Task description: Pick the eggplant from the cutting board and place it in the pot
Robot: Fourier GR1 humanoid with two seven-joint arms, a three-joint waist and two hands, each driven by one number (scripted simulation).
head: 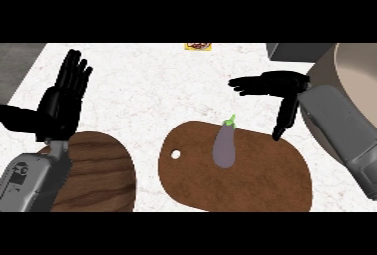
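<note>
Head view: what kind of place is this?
Likely a kitchen counter: a pale marbled countertop, a brown cutting board with an eggplant lying on it, and at the right edge a large round vessel, possibly a pot.

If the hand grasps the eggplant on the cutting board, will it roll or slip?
The eggplant is long and rounded, lying flat on the cutting board, so it may roll sideways if nudged. Its skin looks smooth, so it could slip between fingers. It tapers toward the green stem; grasping the thicker middle seems safer.
</note>
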